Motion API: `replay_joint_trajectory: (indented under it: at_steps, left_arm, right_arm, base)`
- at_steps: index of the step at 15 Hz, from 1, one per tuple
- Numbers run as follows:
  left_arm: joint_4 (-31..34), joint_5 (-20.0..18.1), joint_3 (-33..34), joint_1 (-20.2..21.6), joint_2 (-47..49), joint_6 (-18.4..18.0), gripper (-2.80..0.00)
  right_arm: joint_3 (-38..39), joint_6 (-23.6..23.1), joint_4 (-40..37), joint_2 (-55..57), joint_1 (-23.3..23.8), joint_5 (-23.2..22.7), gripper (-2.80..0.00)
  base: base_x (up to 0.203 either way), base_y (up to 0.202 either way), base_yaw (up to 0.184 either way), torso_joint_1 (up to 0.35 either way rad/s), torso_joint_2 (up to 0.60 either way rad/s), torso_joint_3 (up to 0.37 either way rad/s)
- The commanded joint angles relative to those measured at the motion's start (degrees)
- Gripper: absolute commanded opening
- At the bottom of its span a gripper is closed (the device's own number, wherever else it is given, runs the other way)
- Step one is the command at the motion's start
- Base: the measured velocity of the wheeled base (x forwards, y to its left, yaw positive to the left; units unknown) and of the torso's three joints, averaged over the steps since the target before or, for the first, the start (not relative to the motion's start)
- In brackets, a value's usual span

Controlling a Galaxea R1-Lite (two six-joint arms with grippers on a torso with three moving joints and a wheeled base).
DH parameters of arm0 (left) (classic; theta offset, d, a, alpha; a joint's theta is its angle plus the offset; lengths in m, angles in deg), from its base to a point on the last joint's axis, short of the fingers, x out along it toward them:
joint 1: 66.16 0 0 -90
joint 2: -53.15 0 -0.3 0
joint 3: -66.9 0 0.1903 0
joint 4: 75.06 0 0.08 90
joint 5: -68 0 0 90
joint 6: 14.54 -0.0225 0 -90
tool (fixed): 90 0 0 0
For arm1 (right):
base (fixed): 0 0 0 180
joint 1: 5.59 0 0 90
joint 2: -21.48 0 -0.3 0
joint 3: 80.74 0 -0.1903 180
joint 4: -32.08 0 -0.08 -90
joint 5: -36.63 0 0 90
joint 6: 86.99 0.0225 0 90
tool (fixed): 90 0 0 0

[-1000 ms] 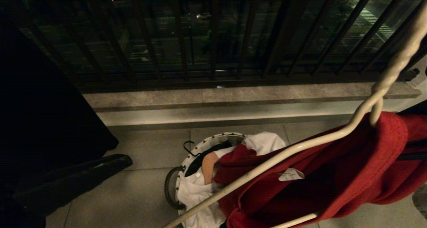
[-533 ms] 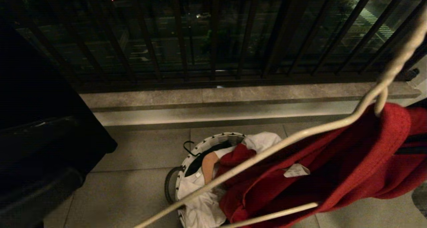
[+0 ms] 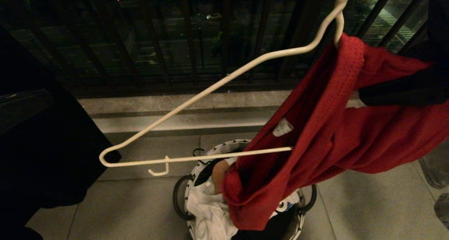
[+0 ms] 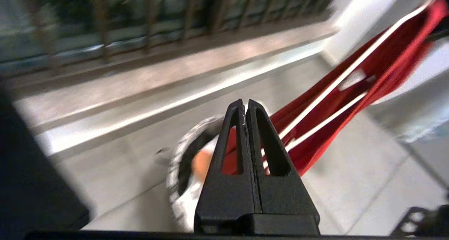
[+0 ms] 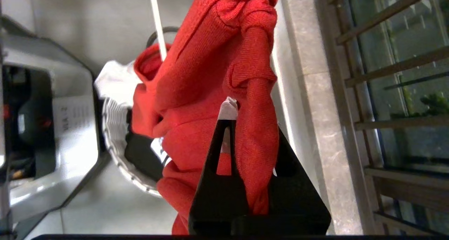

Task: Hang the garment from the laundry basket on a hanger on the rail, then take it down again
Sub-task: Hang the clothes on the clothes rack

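The hanger (image 3: 210,89) hangs high over the floor, its twisted neck running out of the top of the head view. The red garment (image 3: 315,127) drapes over its right half, with the lower end trailing into the laundry basket (image 3: 224,148). My right gripper (image 3: 364,96) is shut on a fold of the garment (image 5: 210,75); red cloth fills the gap between its jaws (image 5: 250,124). My left gripper (image 4: 245,101) is shut on nothing, well back from the hanger (image 4: 333,84) and off to the left of the basket (image 4: 175,166).
A dark balcony railing (image 3: 189,40) and a stone ledge (image 3: 210,103) close off the far side. A white T-shirt (image 3: 207,212) and a wooden hanger (image 3: 219,173) lie in the basket. My own base (image 5: 52,127) stands beside the basket.
The hanger has swung up and leftward; its left end and bottom bar with a small hook now show. The garment has risen with it. The dark arm at the left has shifted.
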Motion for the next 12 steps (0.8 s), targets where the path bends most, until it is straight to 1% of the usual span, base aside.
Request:
replay_joint_trajectory:
  at_steps: [1,2,5,7,8,9,10,12]
  left_arm:
    - [3.6,1.0,-2.7,0.3,-0.6,0.2,-2.80]
    - [5.2,1.8,-3.4,0.3,-0.7,1.1,-2.80]
    - [6.0,2.7,-5.0,0.4,0.8,3.3,-2.80]
    - [6.6,4.3,-5.0,0.5,1.7,3.9,-2.80]
    - [8.6,5.8,-5.0,0.6,1.9,4.2,-2.80]
    - [10.2,6.3,-5.0,0.6,2.3,5.1,-2.80]
    - [10.4,6.3,-5.0,0.5,2.9,6.3,-2.80]
    - [10.6,6.1,-4.6,0.5,6.3,11.6,-2.80]
  right_arm:
    - [-1.4,1.1,0.9,1.3,0.1,0.1,-2.80]
    - [-1.8,1.9,2.5,1.3,0.1,0.1,-2.80]
    - [-2.4,5.0,5.8,1.5,0.1,0.3,-2.80]
    - [-2.4,5.6,7.2,1.4,1.6,1.2,-2.80]
    - [-2.4,5.7,8.3,1.4,2.7,1.2,-2.80]
    - [-2.4,5.8,9.2,1.4,4.0,1.2,-2.80]
    - [-2.4,6.1,9.7,1.5,4.8,1.2,-2.80]
    - [-2.5,7.4,9.9,1.3,5.8,1.2,-2.80]
  base:
    - [0.000,0.000,0.000,0.000,0.00,0.000]
    - [0.000,0.000,0.000,0.000,0.00,0.000]
    - [0.000,0.000,0.000,0.000,0.00,0.000]
    - [0.000,0.000,0.000,0.000,0.00,0.000]
    - [0.000,0.000,0.000,0.000,0.00,0.000]
    - [0.000,0.000,0.000,0.000,0.00,0.000]
    - [0.000,0.000,0.000,0.000,0.00,0.000]
    - [0.000,0.000,0.000,0.000,0.00,0.000]
